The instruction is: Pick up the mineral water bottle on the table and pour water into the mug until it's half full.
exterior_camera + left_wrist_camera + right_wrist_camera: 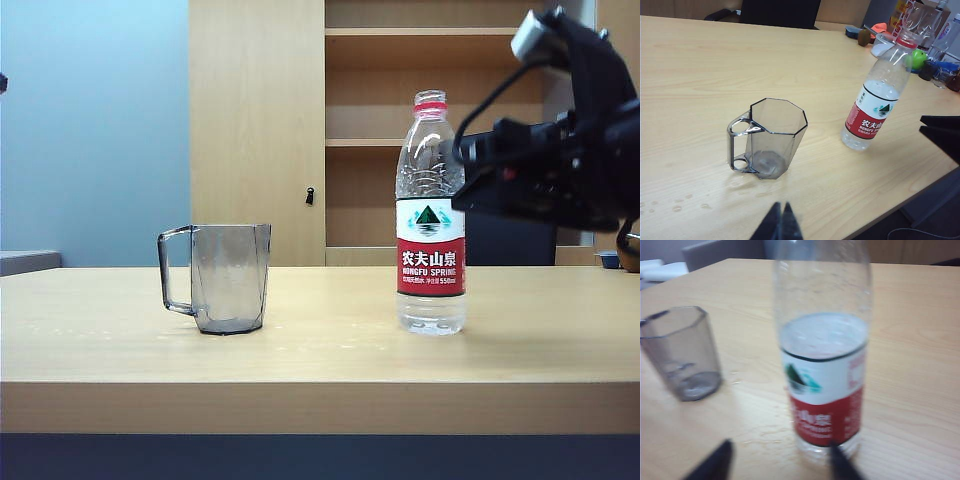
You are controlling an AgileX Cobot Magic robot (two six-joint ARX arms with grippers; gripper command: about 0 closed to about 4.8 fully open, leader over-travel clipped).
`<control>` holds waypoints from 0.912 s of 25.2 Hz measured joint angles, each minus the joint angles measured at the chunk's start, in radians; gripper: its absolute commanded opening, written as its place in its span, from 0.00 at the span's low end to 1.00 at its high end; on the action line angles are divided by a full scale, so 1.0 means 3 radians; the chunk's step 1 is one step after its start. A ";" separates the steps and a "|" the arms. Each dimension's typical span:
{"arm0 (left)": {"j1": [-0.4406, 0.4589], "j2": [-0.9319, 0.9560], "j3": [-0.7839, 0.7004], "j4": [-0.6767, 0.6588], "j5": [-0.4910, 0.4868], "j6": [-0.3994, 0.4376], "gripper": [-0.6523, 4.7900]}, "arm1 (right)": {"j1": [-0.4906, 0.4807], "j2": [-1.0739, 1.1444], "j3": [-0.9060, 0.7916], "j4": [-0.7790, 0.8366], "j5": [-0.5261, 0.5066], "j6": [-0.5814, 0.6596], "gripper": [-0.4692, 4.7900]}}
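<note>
The mineral water bottle (430, 220) stands upright and uncapped on the table (320, 350), right of the middle, with water (822, 335) up to the top of its label. The smoky-grey mug (230, 275) stands to its left, handle turned away from the bottle, and looks empty. My right gripper (782, 460) is open, close in front of the bottle (822, 355), one finger (840, 462) crossing its base and nothing between the fingers. The right arm (560, 170) hovers level beside the bottle's upper half. My left gripper (781, 207) is shut and empty, hanging above the table short of the mug (772, 137).
A wooden shelving cabinet (400, 100) stands behind the table. Bottles and small items (930, 55) crowd the far corner, and a dark chair (780, 12) sits past the far edge. Water droplets (675, 205) lie on the table near the mug.
</note>
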 measured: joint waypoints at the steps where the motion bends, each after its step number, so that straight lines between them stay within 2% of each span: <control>1: 0.0000 0.0000 0.0000 0.0001 0.0000 0.0000 0.11 | -0.0001 0.0116 0.0010 0.0093 0.0022 0.0001 0.84; 3: -0.0001 -0.0001 0.0000 0.0000 0.0000 0.0000 0.11 | -0.0001 0.0327 0.0022 0.0256 0.0097 0.0011 0.84; 10: -0.0001 -0.0003 0.0000 -0.0001 0.0003 0.0000 0.11 | 0.0000 0.1305 0.0285 0.1038 0.0151 -0.0060 1.00; 14: -0.0001 -0.0005 0.0000 -0.0024 0.0080 0.0000 0.11 | 0.0000 0.1605 0.0459 0.1245 0.0210 -0.0066 1.00; 18: -0.0001 -0.0006 0.0000 -0.0111 0.0090 0.0000 0.11 | 0.0000 0.1731 0.0642 0.1292 0.0366 -0.0067 1.00; 23: -0.0001 -0.0008 0.0000 -0.0174 0.0090 0.0000 0.11 | -0.0004 0.2063 0.0980 0.1294 0.0376 -0.0069 1.00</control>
